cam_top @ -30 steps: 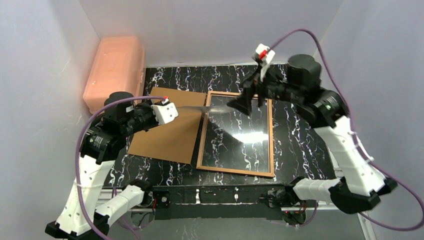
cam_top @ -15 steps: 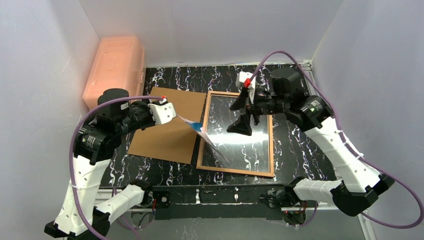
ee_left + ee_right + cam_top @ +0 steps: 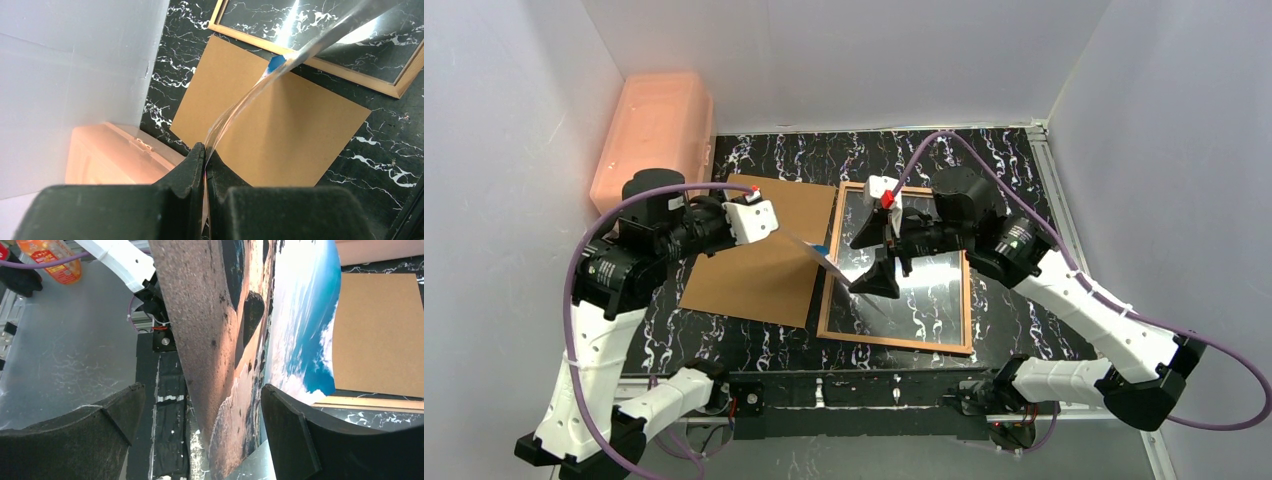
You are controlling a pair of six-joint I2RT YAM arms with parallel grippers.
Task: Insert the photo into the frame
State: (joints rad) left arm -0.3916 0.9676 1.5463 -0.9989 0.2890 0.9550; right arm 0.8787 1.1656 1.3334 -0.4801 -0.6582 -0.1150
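Holding photo (image 3: 829,262) edge-on over left rail of frame (image 3: 894,343), mid-picture: left gripper (image 3: 776,234) clamps its edge, right gripper (image 3: 870,258) gapes astride the free edge. You should close right squarely on it, then level the sheet before lowering.

The beach photo (image 3: 824,255) hangs tilted and bowed over the flat-lying frame (image 3: 894,342).
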